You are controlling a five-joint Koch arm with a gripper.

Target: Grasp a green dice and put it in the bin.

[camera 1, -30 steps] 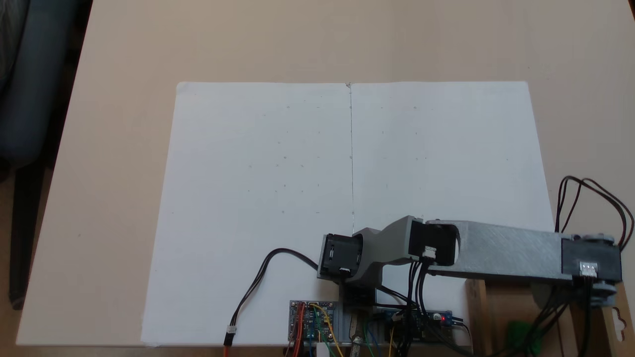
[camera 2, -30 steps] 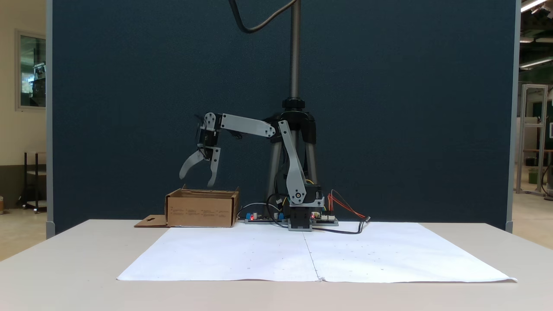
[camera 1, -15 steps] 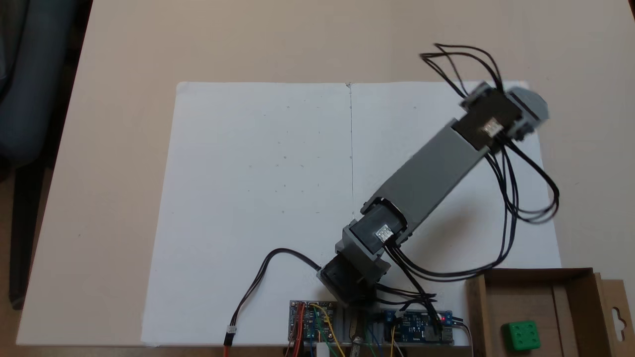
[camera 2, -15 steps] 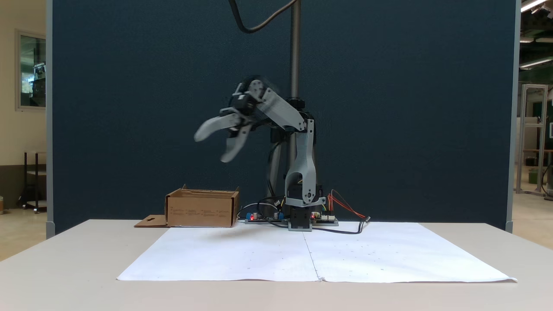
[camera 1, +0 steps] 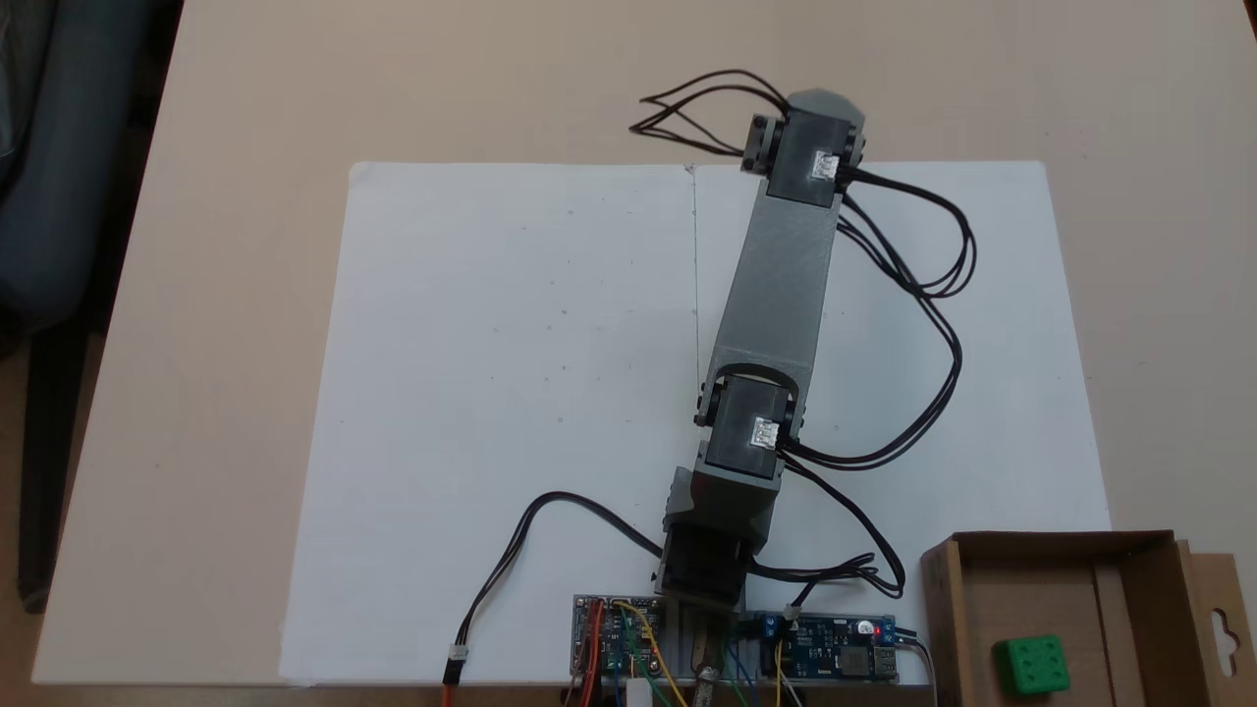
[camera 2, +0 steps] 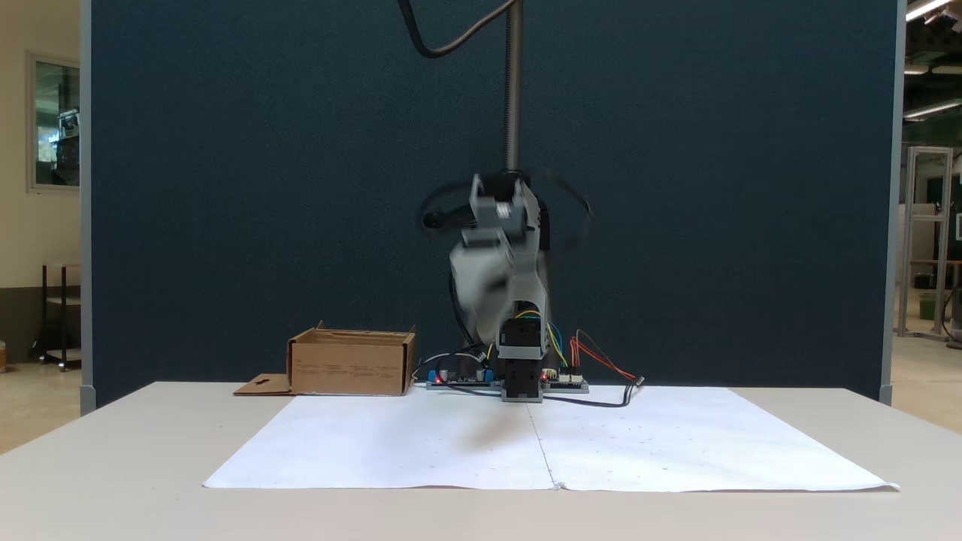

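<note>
Since the green dice point(camera 1: 1030, 665) already sits inside the bin point(camera 1: 1139, 609) at five o'clock in a fixed view, we judge the task done; our blurred gripper point(camera 2: 481, 289) we cannot tell about.

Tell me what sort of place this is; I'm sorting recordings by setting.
Probably a lab or workshop bench. A dark blue partition backs the table, bare circuit boards sit at the arm's base, and a metal frame stands in an open hall behind.
</note>
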